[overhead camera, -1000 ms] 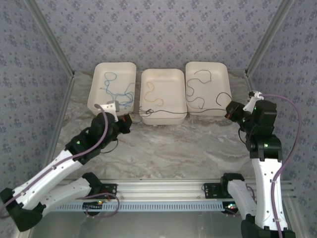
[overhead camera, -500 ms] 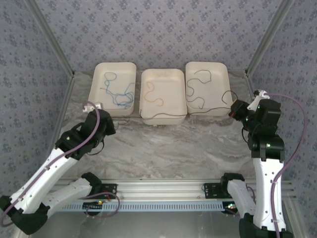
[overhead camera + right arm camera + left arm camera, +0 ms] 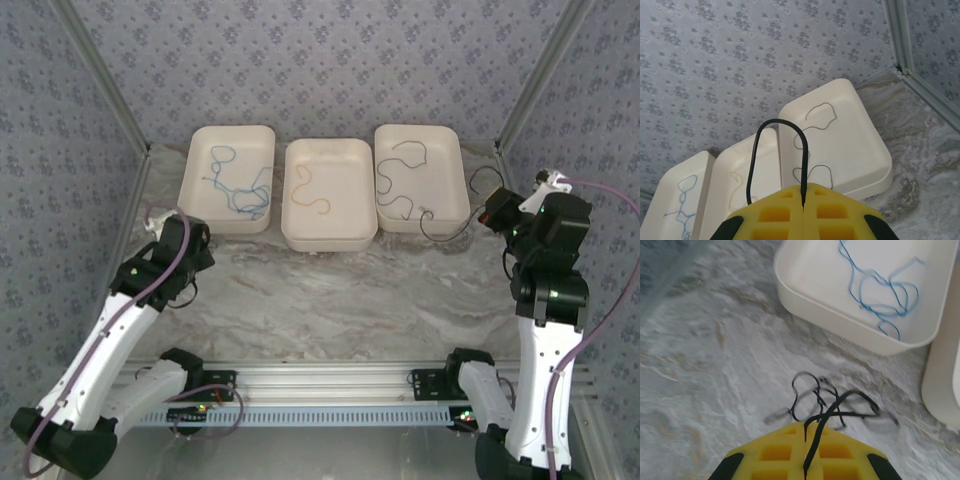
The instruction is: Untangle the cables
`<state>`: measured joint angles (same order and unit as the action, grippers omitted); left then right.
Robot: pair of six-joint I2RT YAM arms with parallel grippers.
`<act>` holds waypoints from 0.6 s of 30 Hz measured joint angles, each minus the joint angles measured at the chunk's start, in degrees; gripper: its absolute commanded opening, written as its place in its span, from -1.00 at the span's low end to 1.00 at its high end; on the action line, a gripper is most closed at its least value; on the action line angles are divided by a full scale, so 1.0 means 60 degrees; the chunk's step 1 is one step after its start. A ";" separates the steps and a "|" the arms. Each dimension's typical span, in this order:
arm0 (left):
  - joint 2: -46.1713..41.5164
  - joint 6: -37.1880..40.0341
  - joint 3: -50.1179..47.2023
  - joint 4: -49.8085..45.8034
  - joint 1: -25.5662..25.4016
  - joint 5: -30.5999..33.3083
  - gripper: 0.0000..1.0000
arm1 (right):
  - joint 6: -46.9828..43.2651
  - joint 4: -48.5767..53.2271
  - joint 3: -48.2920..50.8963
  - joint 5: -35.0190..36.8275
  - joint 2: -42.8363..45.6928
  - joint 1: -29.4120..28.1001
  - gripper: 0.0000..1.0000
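Blue cable [image 3: 240,185] lies in the left tray, a yellow-tan cable [image 3: 305,190] in the middle one, and a thin dark cable [image 3: 400,190] in the right one. My left gripper [image 3: 198,250] sits in front of the left tray's near-left corner. In the left wrist view this gripper [image 3: 807,427] is shut on a black cable [image 3: 840,402] whose loops hang above the marble. My right gripper [image 3: 486,212] hovers right of the right tray. Seen from the right wrist, that gripper [image 3: 804,192] is shut on a black cable [image 3: 760,145] arching upward; its slack [image 3: 445,232] hangs beside the right tray.
Three white trays stand side by side at the back: left [image 3: 200,140], middle [image 3: 330,240], right [image 3: 455,165]. Patterned walls with metal corner posts [image 3: 530,90] close in the marble table [image 3: 340,300]. A metal rail [image 3: 330,385] runs along the near edge.
Left arm has drawn back to the left, away from the trays. Right gripper has moved right and up. The black cable no longer stretches across the tray fronts; its slack now sits by the right tray.
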<state>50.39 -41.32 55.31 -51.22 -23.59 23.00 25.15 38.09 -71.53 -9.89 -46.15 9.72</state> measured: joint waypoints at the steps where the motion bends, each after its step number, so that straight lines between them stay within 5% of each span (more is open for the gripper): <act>1: 0.0153 0.0055 -0.0106 0.0182 -0.0033 -0.0412 -1.00 | -0.0036 -0.0051 -0.0062 -0.0113 -0.0069 -0.0087 -1.00; 5: 0.0798 0.0055 -0.0514 0.0991 -0.0532 -0.1548 -0.97 | -0.0153 -0.0087 -0.0066 -0.0466 -0.0175 -0.0634 -1.00; 10: 0.1588 -0.0106 -0.1242 0.1967 -0.1668 -0.2331 -0.13 | -0.0197 -0.0095 -0.0047 -0.0987 -0.0251 -0.1282 -1.00; 12: 0.1985 -0.0266 -0.1657 0.2517 -0.1825 -0.2736 0.05 | -0.0106 -0.0226 0.0040 -0.1279 -0.0244 -0.1519 -1.00; 18: 0.2160 -0.0627 -0.2280 0.3085 -0.2073 -0.3162 0.18 | 0.0419 -0.0823 0.0554 -0.2164 -0.0331 -0.2448 -1.00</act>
<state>63.35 -45.08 41.63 -32.71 -36.03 4.03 27.66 33.15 -68.20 -22.87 -48.14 -4.97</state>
